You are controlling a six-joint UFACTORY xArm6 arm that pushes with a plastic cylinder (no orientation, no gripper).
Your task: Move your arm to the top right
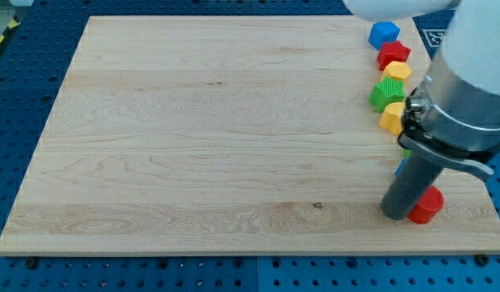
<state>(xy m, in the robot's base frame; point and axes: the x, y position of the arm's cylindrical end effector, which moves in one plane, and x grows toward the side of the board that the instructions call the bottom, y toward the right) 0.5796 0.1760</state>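
My tip (395, 216) rests on the board (193, 130) near its bottom right corner, touching or just beside the red block (427, 205) on that block's left. It is a bare rod, carrying nothing. The goal, the board's top right corner, lies past a column of blocks: blue block (384, 33), red star (394, 53), yellow block (397, 70), green block (387, 93), yellow heart (391, 118). A straight run upward would likely plough into them and scatter the column; swinging left first should avoid that.

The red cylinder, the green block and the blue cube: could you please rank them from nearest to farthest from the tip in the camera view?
Measured from my tip:
1. The red cylinder, right beside the tip on the view's right, near the board's bottom edge.
2. The green block, midway up the right-hand column.
3. The blue cube, at the view's top right.
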